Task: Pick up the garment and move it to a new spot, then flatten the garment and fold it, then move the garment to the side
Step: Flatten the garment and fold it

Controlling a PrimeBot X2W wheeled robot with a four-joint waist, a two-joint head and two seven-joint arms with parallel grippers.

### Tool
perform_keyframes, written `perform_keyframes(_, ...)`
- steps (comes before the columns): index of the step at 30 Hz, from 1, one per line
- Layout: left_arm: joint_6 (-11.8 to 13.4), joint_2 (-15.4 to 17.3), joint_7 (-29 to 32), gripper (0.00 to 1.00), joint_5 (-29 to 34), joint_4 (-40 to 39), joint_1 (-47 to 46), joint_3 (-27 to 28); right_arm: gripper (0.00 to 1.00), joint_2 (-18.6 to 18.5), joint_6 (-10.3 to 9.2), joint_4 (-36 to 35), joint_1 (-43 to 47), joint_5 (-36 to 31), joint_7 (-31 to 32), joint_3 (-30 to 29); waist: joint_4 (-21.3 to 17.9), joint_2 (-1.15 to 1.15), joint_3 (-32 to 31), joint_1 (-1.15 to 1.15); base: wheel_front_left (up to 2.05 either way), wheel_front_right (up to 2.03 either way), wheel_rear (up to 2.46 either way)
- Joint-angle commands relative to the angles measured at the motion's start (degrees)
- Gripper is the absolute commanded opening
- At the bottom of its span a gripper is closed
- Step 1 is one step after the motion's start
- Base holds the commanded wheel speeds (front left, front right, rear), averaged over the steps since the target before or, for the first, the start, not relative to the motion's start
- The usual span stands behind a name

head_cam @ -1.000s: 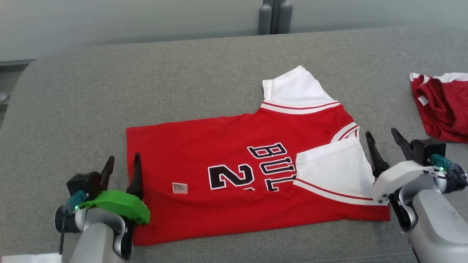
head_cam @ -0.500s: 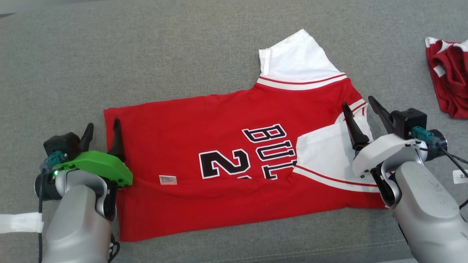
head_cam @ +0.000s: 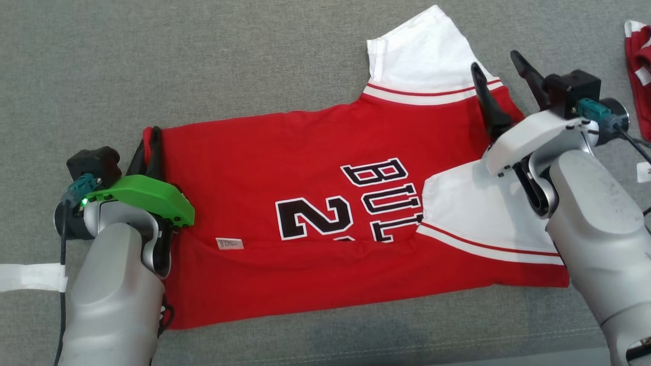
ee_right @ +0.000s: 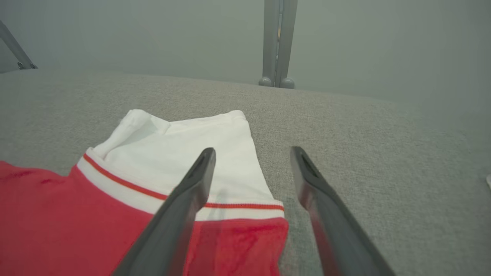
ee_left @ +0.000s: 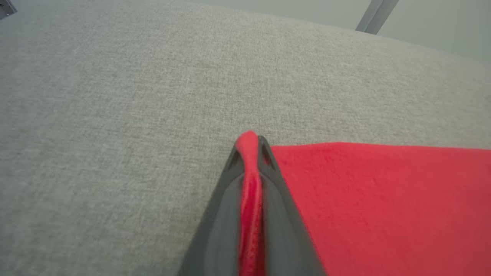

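The garment [head_cam: 315, 152], a red jersey with white sleeves and black lettering, lies spread on the grey padded surface [head_cam: 203, 61], its near part folded over. My left gripper [head_cam: 151, 137] is shut on the garment's far left corner; in the left wrist view a ridge of red cloth [ee_left: 250, 184] is pinched between the two fingers of the left gripper [ee_left: 250, 140]. My right gripper [head_cam: 495, 60] stands open over the far right shoulder, beside the white sleeve [head_cam: 422, 51]. In the right wrist view the right gripper [ee_right: 253, 149] straddles the garment's edge [ee_right: 245, 230], with nothing between the fingers.
Another red and white cloth [head_cam: 640, 76] lies at the right edge. A white strip [head_cam: 30, 277] sits at the left and a small white tag [head_cam: 643, 172] at the right. Grey posts [ee_right: 277, 42] stand behind the surface.
The head camera has tilted down. My left gripper has closed on the garment's left corner. My right gripper, still open, has moved away from me to the far shoulder.
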Motion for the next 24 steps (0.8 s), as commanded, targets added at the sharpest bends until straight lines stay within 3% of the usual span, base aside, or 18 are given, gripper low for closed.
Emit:
perform_keyframes(1, 0.13, -0.41, 0.09, 0.0, -0.25, -0.28, -0.42, -0.36, 1.0, -0.41, -0.08, 0.92, -2.0, 0.31, -0.15, 0.49, 1.39, 0.0, 0.98, 0.0, 0.0, 0.0, 0.0)
perform_keyframes(15, 0.13, -3.5, 0.05, 0.0, -2.3, -7.88, -3.38, -9.52, 1.0, -2.94, -0.08, 22.07, -23.09, 2.89, 11.22, 5.79, 12.41, 0.0, 5.11, 0.0, 0.0, 0.0, 0.0)
perform_keyframes(24, 0.12, -3.62, 0.05, 0.0, -5.8, -9.02, -3.82, -13.34, 1.0, -2.34, -0.08, 32.32, -26.23, 1.79, 16.04, 5.42, 13.33, 0.0, 5.96, 0.0, 0.0, 0.0, 0.0)
